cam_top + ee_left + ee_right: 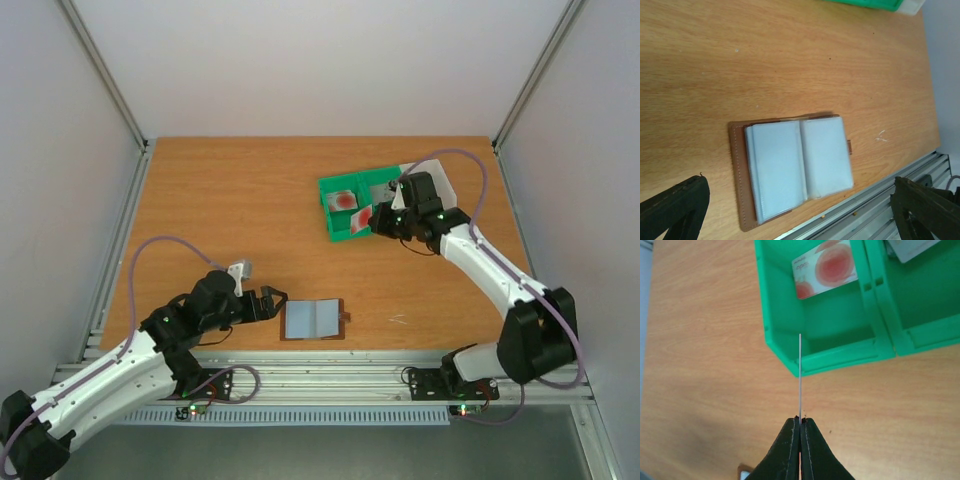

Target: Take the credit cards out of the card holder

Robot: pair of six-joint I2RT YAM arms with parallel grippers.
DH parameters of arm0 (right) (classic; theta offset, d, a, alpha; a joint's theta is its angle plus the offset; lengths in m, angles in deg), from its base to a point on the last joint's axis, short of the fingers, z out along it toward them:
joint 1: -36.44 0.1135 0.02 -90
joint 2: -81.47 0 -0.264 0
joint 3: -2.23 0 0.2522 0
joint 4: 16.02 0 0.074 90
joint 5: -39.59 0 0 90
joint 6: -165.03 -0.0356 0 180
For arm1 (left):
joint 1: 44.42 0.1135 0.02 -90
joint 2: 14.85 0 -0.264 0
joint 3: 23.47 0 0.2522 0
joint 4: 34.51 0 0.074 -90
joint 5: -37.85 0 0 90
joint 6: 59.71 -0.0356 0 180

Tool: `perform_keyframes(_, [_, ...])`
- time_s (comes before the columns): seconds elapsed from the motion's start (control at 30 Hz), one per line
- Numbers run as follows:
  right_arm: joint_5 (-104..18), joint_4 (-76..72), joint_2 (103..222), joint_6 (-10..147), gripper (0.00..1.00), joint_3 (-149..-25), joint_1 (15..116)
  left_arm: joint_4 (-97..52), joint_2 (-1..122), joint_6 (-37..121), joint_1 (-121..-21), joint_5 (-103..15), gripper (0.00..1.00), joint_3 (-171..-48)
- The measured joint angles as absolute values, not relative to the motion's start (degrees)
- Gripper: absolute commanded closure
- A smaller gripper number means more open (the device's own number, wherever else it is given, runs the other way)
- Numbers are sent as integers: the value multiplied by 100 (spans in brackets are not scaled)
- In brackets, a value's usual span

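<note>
Right end effector pinches a card edge-on; centre over the green tray before release. Left end effector released.

Lab test cell: white walls, aluminium frame rails, wooden table

We have bare wood beyond and to the right of the open card holder. The metal rail runs close by its near edge, and the wide-open left gripper sits just left of it. The green tray, with its upright walls, and the right gripper, pinching a card edge-on, crowd the far right.
</note>
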State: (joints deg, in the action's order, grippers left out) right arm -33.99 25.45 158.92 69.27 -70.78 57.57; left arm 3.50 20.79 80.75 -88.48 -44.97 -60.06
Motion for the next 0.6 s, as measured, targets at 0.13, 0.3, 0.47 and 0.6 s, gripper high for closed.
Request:
perform_keyframes(0.13, [-3362, 2612, 16558, 7195, 99, -7578, 5632, 492, 2081, 7939, -8848, -4521, 1, -6006])
perform_keyframes(0.3, [-3265, 2577, 17365, 7456, 99, -8267, 5599, 639, 2079, 7812, -8848, -4565, 1, -6032])
perform_keyframes(0.47, [-3158, 2604, 18239, 7556, 99, -8994, 5591, 670, 2074, 7756, -8848, -4626, 1, -6131])
perform_keyframes(0.6, [-3101, 2599, 18729, 7580, 99, -9305, 5578, 680, 2077, 7734, -8848, -4652, 1, -6155])
